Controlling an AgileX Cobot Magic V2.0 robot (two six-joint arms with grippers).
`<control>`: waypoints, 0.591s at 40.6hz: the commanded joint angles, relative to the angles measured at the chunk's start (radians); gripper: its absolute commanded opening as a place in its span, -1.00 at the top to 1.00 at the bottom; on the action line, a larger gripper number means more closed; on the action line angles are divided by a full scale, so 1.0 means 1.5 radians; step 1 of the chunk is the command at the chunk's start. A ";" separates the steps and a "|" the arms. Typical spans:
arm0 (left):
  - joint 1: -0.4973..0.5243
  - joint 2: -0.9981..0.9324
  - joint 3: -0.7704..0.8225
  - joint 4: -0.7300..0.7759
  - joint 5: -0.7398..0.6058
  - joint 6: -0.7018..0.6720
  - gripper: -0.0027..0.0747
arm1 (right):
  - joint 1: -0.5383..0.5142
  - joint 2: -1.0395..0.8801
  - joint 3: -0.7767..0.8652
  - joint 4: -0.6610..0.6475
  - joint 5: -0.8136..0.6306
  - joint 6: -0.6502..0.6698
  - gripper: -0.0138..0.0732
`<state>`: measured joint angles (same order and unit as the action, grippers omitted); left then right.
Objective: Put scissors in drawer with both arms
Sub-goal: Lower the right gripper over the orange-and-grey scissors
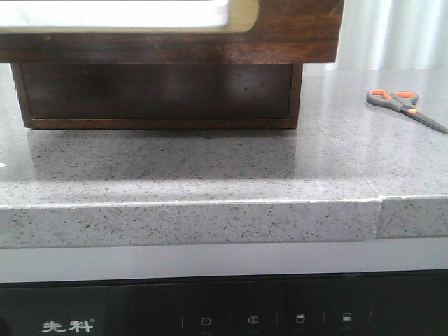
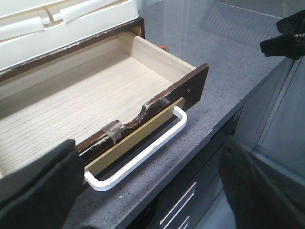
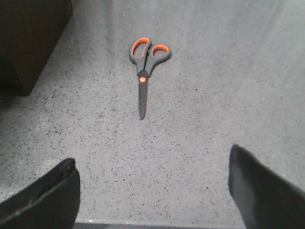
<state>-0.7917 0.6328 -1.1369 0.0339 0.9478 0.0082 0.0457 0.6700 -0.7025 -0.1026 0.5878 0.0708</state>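
- Grey speckled countertop [image 1: 210, 168]; dark wooden cabinet [image 1: 294, 28] at upper left of the front view.
- Scissors [image 1: 404, 106] flat on the counter, upper right of the front view; blades closed, grey handles, orange loops.
- Drawer [image 2: 95, 95] pulled open, pale inside, white handle [image 2: 143, 152].
- Left gripper [image 2: 147, 191] and right gripper [image 3: 152, 191]: both spread wide, holding nothing.

Grey speckled stone countertop [image 1: 210, 175] above a black appliance panel [image 1: 224, 311].
Pale curtain [image 1: 392, 31] hangs behind; dark drawer fronts [image 2: 178, 210] sit below the counter.
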 commanded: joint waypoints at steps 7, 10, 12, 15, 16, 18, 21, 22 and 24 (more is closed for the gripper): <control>-0.005 0.007 -0.020 -0.004 -0.054 -0.005 -0.53 | -0.018 0.173 -0.135 0.001 0.016 0.005 -0.81; -0.005 0.007 -0.020 -0.004 -0.054 -0.005 -0.53 | -0.037 0.228 -0.186 0.015 0.056 0.003 -0.81; -0.005 0.007 -0.020 -0.004 -0.054 -0.005 -0.53 | -0.045 0.263 -0.221 0.027 0.078 -0.006 -0.81; -0.005 0.007 -0.020 -0.004 -0.054 -0.005 -0.53 | -0.047 0.312 -0.274 0.036 0.114 -0.038 -0.81; -0.005 0.007 -0.020 -0.004 -0.054 -0.005 -0.53 | -0.047 0.332 -0.289 0.040 0.127 -0.047 -0.81; -0.005 0.007 -0.020 -0.004 -0.054 -0.005 -0.53 | -0.047 0.360 -0.321 0.044 0.146 -0.061 -0.81; -0.005 0.007 -0.020 -0.004 -0.054 -0.005 -0.53 | -0.047 0.413 -0.367 0.045 0.180 -0.065 -0.81; -0.005 0.007 -0.020 -0.004 -0.054 -0.005 -0.53 | -0.047 0.431 -0.384 0.045 0.190 -0.069 -0.81; -0.005 0.007 -0.020 -0.004 -0.054 -0.005 -0.53 | -0.047 0.459 -0.410 0.048 0.210 -0.073 -0.81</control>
<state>-0.7917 0.6328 -1.1369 0.0339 0.9478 0.0082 -0.0188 1.3172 -1.2321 -0.0341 0.8947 -0.0122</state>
